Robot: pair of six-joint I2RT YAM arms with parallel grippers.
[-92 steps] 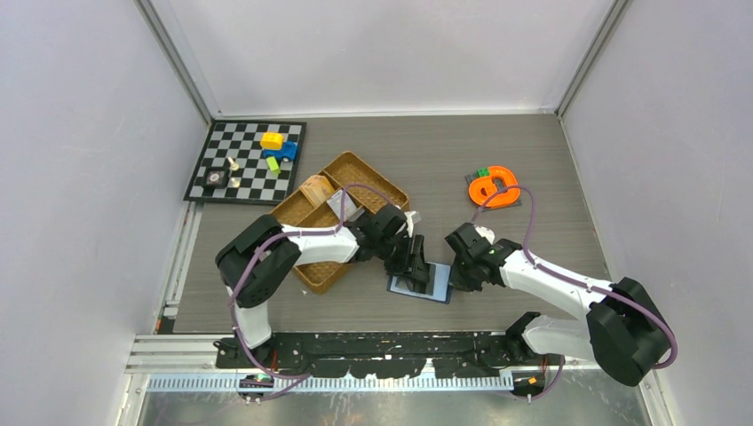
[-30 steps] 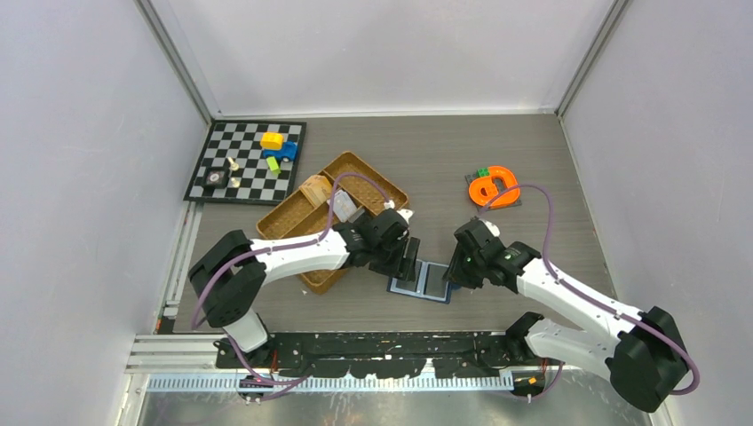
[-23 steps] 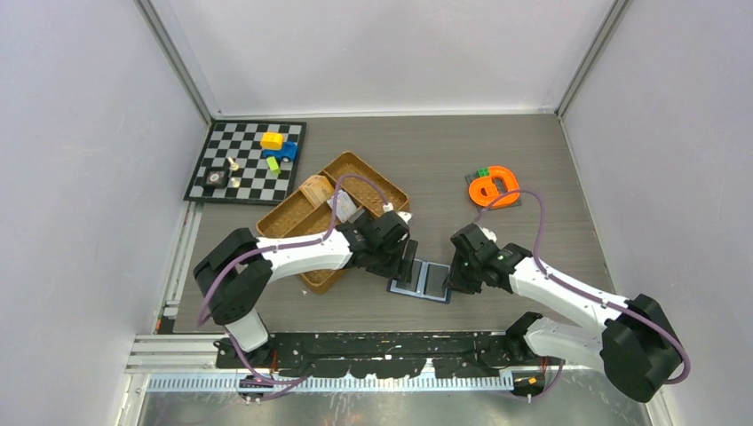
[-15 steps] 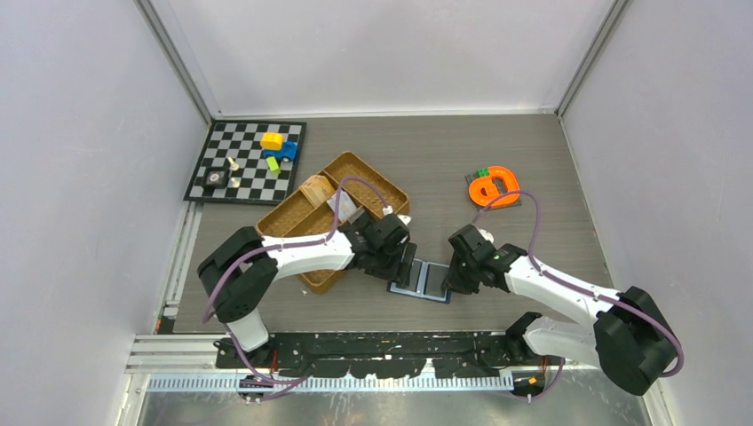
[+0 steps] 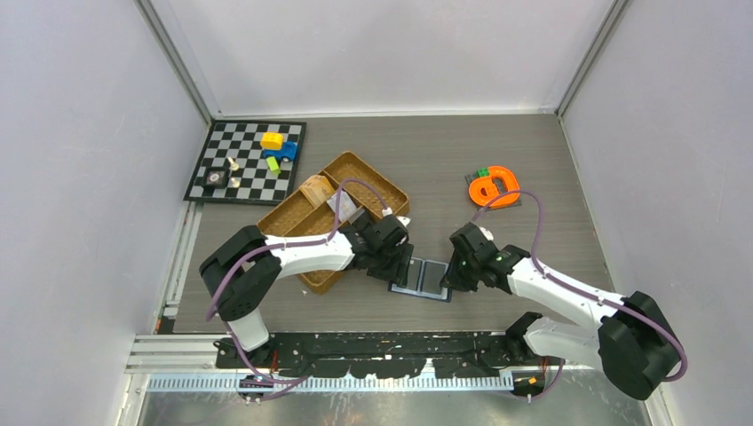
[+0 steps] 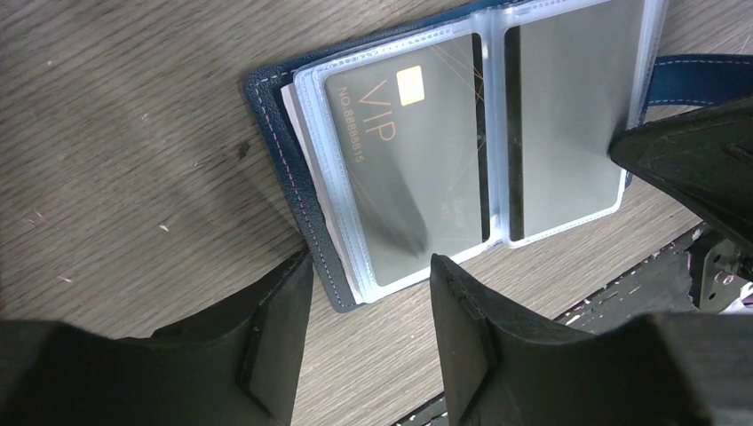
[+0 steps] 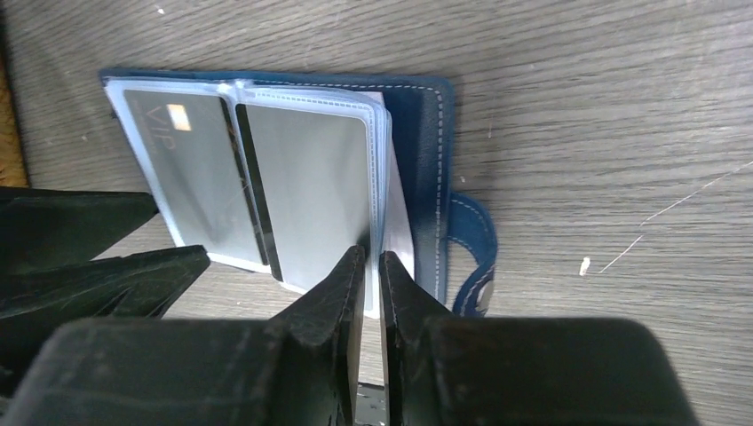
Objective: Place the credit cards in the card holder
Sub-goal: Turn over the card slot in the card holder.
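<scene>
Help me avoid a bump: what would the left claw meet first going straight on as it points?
Probably the card holder, its sleeved VIP card lying just ahead; height is unclear.

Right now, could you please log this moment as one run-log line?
card holder open flat | VIP card and second card sleeved | left gripper open at its edge | right gripper shut on its sleeve edge
</scene>
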